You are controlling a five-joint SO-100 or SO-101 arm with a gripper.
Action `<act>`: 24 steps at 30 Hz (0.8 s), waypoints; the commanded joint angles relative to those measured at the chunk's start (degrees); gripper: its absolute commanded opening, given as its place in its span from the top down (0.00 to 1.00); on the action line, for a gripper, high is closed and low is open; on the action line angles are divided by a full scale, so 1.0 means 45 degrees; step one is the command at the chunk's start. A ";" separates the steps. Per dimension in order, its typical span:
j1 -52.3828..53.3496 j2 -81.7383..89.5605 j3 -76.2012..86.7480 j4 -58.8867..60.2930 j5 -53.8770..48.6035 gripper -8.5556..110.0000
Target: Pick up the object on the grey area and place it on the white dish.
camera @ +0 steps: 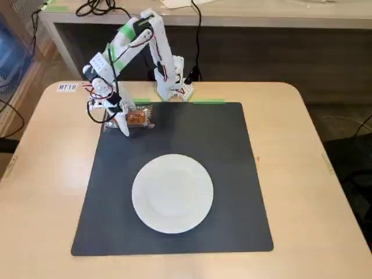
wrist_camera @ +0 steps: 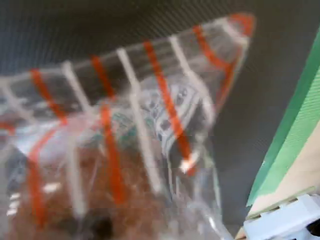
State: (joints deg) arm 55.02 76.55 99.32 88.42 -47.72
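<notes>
The packet (camera: 138, 118), clear with red print and an orange-brown biscuit inside, is at the far left corner of the dark grey mat (camera: 232, 174). My gripper (camera: 123, 125) points down at the packet's left end and looks open around it, low over the mat. In the wrist view the packet (wrist_camera: 125, 150) fills the frame, blurred, with its crimped striped end upward over the mat (wrist_camera: 75, 30); my fingers do not show there. The white dish (camera: 172, 193) sits empty on the mat's middle front, well apart from the gripper.
The arm's base (camera: 171, 87) stands at the mat's far edge beside strips of green tape (camera: 209, 102), which also show in the wrist view (wrist_camera: 295, 125). Light wooden tabletop (camera: 314, 174) surrounds the mat. A label (camera: 67, 87) lies at the far left. Cables hang behind the table.
</notes>
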 commanded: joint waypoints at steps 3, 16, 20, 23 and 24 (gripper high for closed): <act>0.0020 -0.0547 -0.0918 0.0020 0.0215 0.62; 0.0332 -0.0547 -0.1133 0.0352 0.0508 0.73; 0.0430 -0.0547 -0.1133 0.0430 0.0527 0.79; 0.0430 -0.0410 -0.1133 0.0488 0.0566 0.82; 0.0410 -0.0313 -0.1133 0.0508 0.0566 0.82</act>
State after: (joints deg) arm 55.46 73.83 93.78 89.38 -45.97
